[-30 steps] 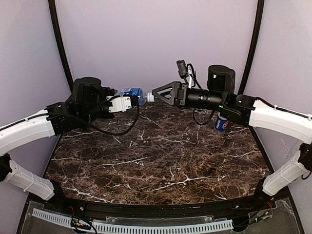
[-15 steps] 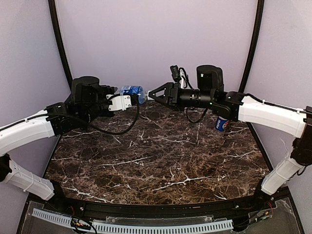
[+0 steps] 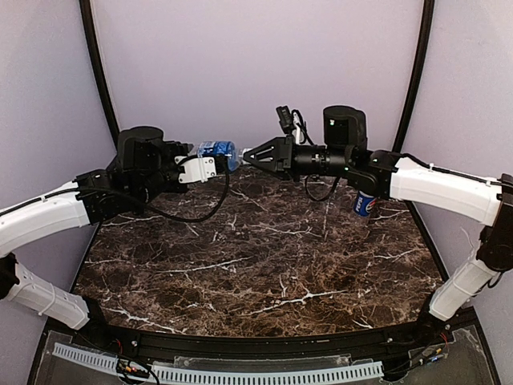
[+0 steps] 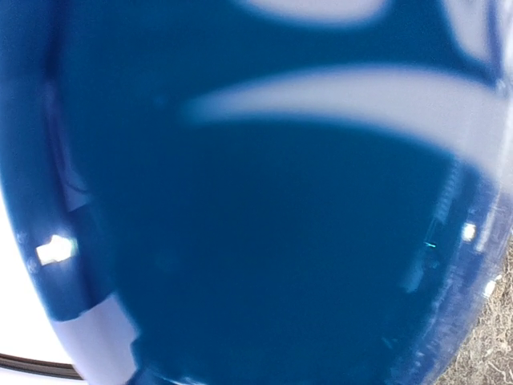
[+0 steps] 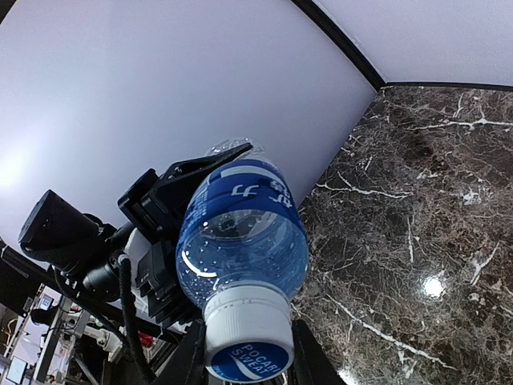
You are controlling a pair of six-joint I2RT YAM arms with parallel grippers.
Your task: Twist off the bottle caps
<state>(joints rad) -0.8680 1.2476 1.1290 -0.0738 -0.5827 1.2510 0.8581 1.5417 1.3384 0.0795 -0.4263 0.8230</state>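
A clear bottle (image 3: 218, 150) with a blue label hangs level above the table's far side, and my left gripper (image 3: 212, 163) is shut on its body. The blue label (image 4: 240, 241) fills the left wrist view, hiding the fingers there. In the right wrist view the bottle (image 5: 240, 233) points its white cap (image 5: 247, 333) at the camera. My right gripper (image 5: 247, 357) is shut on that cap, with a dark finger against each side. From above, the right gripper (image 3: 247, 154) meets the bottle's neck end-on.
A Pepsi-labelled bottle (image 3: 365, 203) stands upright at the back right of the dark marble table (image 3: 264, 265), partly hidden behind my right arm. Black frame posts rise at both rear corners.
My right gripper has moved left onto the bottle's cap and its jaws have closed on it. The left arm and the bottle have stayed in place.
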